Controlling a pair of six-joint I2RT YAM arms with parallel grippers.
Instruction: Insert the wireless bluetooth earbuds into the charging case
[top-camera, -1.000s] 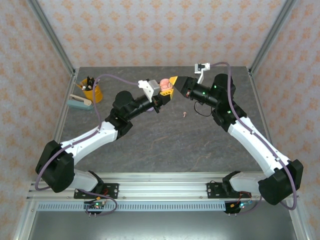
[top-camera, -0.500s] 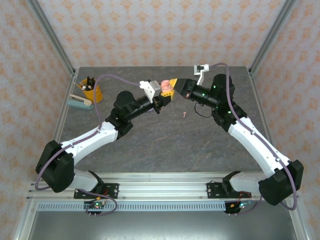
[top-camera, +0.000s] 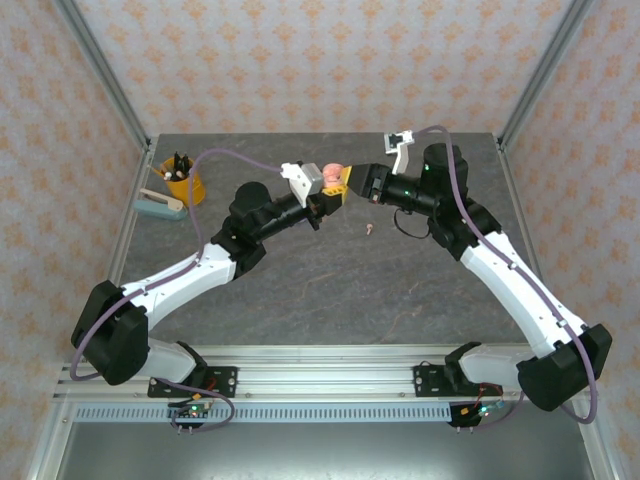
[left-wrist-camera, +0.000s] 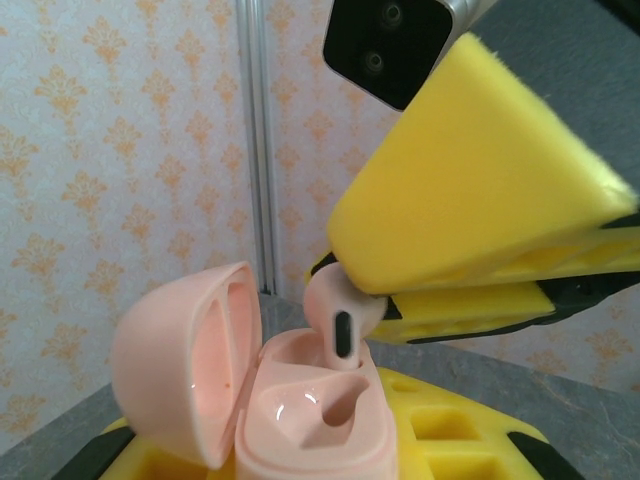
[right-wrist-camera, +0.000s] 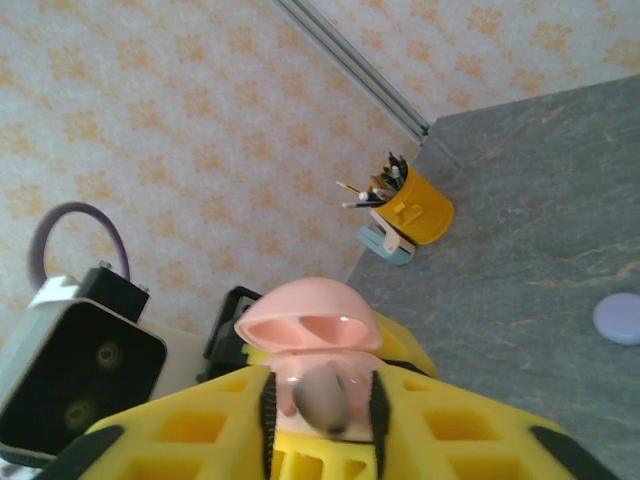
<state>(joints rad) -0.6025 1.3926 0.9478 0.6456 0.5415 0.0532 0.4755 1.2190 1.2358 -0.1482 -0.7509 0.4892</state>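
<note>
Earbud (left-wrist-camera: 340, 320) seated in case (left-wrist-camera: 300, 425), between right end effector (right-wrist-camera: 321, 402)

The charging case (left-wrist-camera: 300, 420) is held in the left pincer (top-camera: 327, 188) above the worktop (top-camera: 330, 290), toward its back. An earbud (left-wrist-camera: 340, 322) is set stem-down in one socket, met from the right by the right pincer (top-camera: 346, 180). A second earbud (top-camera: 370, 229) is left on the worktop in front, and a pen cup (top-camera: 184, 184) is placed at the back left.

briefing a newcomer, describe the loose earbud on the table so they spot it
Start at the grey table, then find the open pink case held up mid-table. Just right and nearer lies the earbud: tiny, pink, alone on bare tabletop.
</note>
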